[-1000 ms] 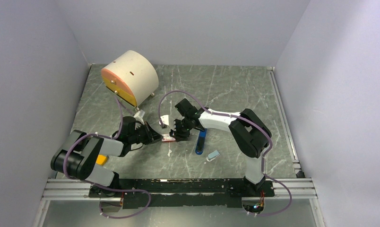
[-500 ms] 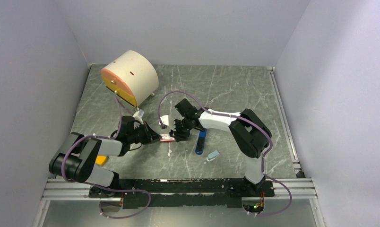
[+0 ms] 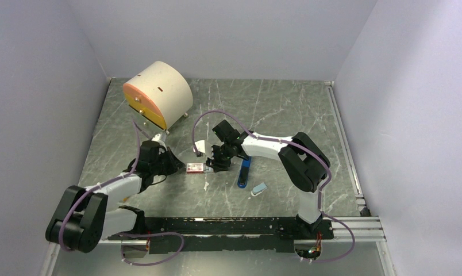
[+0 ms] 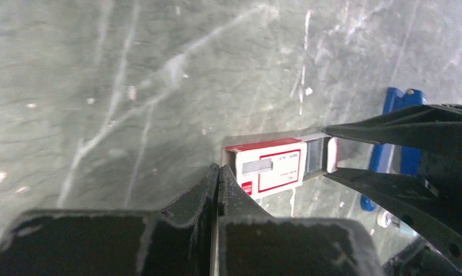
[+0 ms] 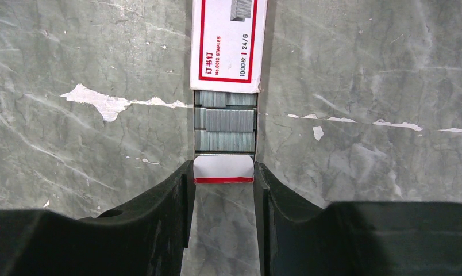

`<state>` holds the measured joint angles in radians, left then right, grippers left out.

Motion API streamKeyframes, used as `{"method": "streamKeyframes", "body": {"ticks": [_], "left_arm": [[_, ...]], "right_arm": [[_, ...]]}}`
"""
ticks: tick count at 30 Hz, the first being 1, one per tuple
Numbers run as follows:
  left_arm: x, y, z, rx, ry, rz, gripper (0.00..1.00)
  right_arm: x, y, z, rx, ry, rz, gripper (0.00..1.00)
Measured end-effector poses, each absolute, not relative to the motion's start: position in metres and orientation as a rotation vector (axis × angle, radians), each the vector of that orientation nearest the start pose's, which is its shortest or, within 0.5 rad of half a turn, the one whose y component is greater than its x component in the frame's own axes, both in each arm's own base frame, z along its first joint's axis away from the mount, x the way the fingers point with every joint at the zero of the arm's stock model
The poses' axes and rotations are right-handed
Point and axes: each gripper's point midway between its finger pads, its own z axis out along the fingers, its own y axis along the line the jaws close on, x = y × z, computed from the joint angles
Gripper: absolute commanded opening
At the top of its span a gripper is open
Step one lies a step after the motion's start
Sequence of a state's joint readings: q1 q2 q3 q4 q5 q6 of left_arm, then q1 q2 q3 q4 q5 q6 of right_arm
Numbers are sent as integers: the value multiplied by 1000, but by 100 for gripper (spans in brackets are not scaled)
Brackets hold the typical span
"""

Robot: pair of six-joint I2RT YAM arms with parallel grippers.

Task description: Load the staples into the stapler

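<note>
Left gripper [image 4: 218, 175], shut on the end of the box's sleeve, had pulled it toward 9 o'clock; right gripper [image 5: 223, 173] pinched its tray [image 5: 223, 164], staples [image 5: 224, 122] exposed for pickup.

Soft, even light from above, weak shadows on the table [image 3: 274, 109]. Left wrist view blurred, pale glare; right wrist view sharp.

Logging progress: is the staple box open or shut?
Open: inner tray slid partly out of the sleeve, staples exposed.
</note>
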<state>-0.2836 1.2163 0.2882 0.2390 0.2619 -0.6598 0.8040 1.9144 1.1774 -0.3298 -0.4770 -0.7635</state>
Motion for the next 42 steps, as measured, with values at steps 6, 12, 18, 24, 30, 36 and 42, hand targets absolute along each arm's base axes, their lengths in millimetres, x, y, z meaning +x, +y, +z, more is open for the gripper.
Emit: {"method": "streamKeyframes", "body": {"ticks": [6,12,18,24,30,36,42], "left_arm": [[256,-123,28,-361,2316,-625,5],[258,-111,38,-405,2271,-560,24],[259,-128,42,-352,2270,-675,49],[253,-149,26,-291,2341,-806,40],[253,-161,18,-270,2363,-887,19],[255,-163,21,-251,2344,-900,6],[259,-158,29,-233,2310,-863,5]], "right_arm": [[255,342,15,-1932,1711,631,40],[259,343,15,-1915,1711,608,47],[261,344,16,-1906,1714,603,49],[261,344,16,-1902,1719,603,49],[261,344,16,-1900,1721,603,48],[261,344,16,-1900,1722,603,48],[261,344,16,-1900,1723,600,48]]}}
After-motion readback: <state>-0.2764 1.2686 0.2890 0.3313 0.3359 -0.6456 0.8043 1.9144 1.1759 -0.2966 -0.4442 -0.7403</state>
